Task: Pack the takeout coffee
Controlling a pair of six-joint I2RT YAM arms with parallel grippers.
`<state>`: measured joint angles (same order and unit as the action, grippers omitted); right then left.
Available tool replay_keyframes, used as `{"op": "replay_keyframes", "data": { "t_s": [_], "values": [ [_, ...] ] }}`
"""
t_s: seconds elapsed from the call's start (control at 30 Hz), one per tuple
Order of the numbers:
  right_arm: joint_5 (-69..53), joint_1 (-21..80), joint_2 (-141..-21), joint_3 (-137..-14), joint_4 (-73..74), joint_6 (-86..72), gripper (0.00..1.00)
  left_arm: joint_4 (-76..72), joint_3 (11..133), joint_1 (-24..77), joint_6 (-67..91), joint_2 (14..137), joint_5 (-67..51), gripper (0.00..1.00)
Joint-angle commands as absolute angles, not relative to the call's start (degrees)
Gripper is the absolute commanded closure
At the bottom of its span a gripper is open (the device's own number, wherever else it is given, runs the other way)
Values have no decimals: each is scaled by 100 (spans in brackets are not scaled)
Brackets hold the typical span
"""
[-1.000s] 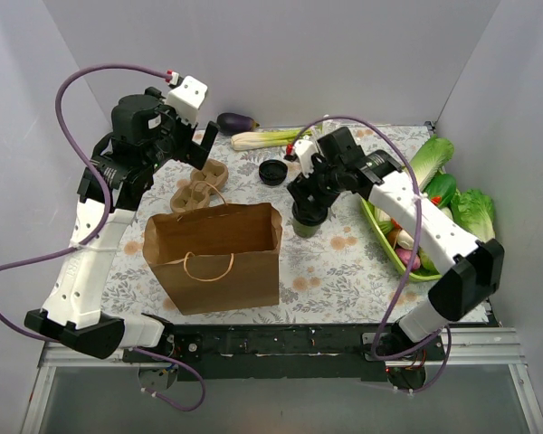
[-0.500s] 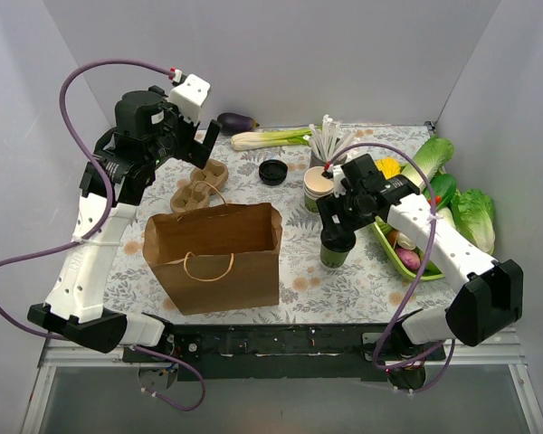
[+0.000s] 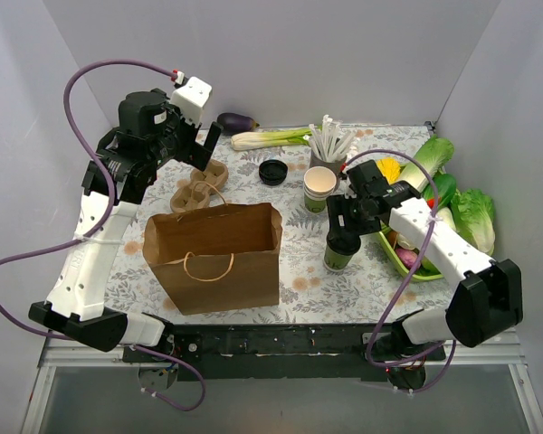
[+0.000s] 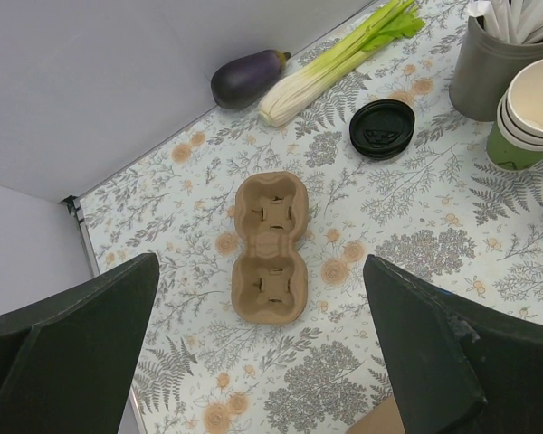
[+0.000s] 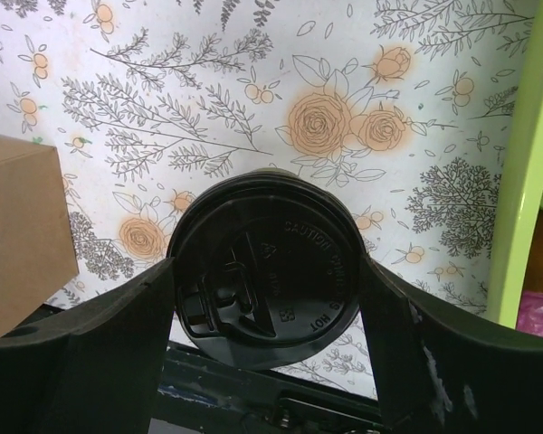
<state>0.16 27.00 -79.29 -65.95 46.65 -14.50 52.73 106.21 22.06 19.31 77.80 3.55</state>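
The takeout coffee (image 3: 336, 258) is clamped at its lid by the right gripper (image 3: 342, 240) beside the paper bag (image 3: 219, 258); the left gripper (image 4: 261, 298) is spread wide over the cup carrier (image 4: 270, 246).

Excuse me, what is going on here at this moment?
The right tool grips the takeout coffee from above, to the right of the open paper bag and beside the green tray. The cup is not yet in the bag. The left tool is open and holds nothing; it hovers above the cardboard cup carrier.
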Motion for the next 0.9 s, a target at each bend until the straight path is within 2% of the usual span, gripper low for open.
{"op": "replay_keyframes", "data": {
  "t_s": [0.0, 0.07, 0.13, 0.2, 0.47, 0.57, 0.67, 0.87],
  "values": [
    [-263, 2698, -7743, -6223, 4641, -1591, 28, 5291, 10556, 2171, 1960, 7629, 378, 2],
    [-316, 2698, -7656, -6275, 4667, -1547, 22, 5291, 10547, 2171, 1969, 7620, 360, 2],
    [-360, 2698, -7612, -6415, 4737, -1425, 11, 5291, 10521, 2171, 1960, 7594, 352, 2],
    [-553, 2698, -7550, -6618, 4790, -1336, 7, 5247, 10486, 2180, 1951, 7594, 343, 2],
    [-1010, 2698, -7471, -6767, 4904, -951, 3, 5203, 10485, 2171, 1951, 7690, 220, 2],
    [-1534, 2698, -7576, -7144, 5088, -302, 3, 5247, 10538, 2180, 1934, 7734, 150, 2],
    [-2396, 2637, -7778, -7882, 5334, 1253, 6, 5265, 10486, 2171, 1863, 7699, 53, 2],
    [-2399, 2601, -7796, -8666, 5335, 1257, 6, 5308, 10319, 2171, 1837, 7585, -237, 2]
  ]
}}
